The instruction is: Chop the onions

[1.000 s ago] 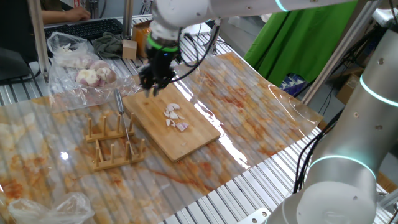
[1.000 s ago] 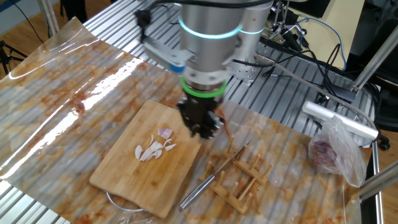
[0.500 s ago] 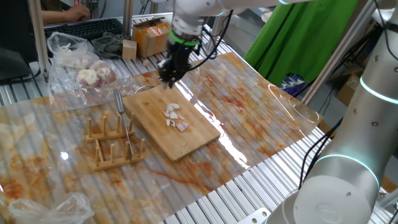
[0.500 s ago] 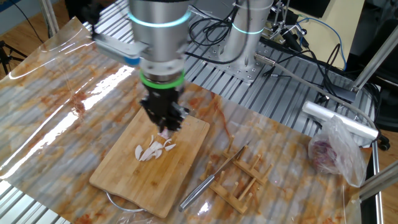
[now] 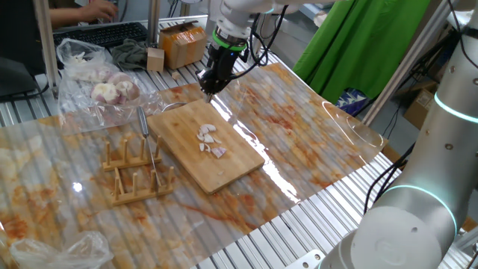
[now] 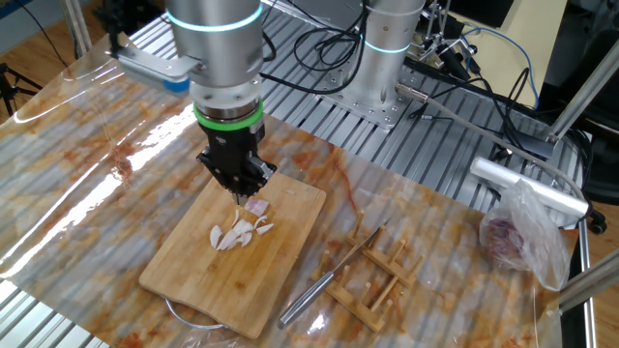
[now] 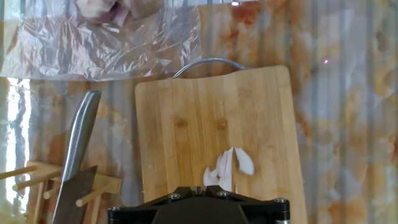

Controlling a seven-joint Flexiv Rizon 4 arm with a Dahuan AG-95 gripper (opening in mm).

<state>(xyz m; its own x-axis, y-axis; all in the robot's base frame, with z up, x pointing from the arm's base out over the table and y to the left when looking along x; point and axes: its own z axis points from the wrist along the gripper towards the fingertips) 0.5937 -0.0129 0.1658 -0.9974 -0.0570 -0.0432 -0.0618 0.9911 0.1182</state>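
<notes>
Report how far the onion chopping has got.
Done: the onions lie in pieces on the cutting board. In hand: nothing; the gripper is shut and empty above the board. Left: taking the knife, which rests on the wooden rack, and any chopping.

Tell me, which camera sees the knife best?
The hand view: the knife fills the left side, steel handle and blade leaning on the wooden rack. The other fixed view shows it smaller, and in one fixed view it is only a thin sliver.
</notes>
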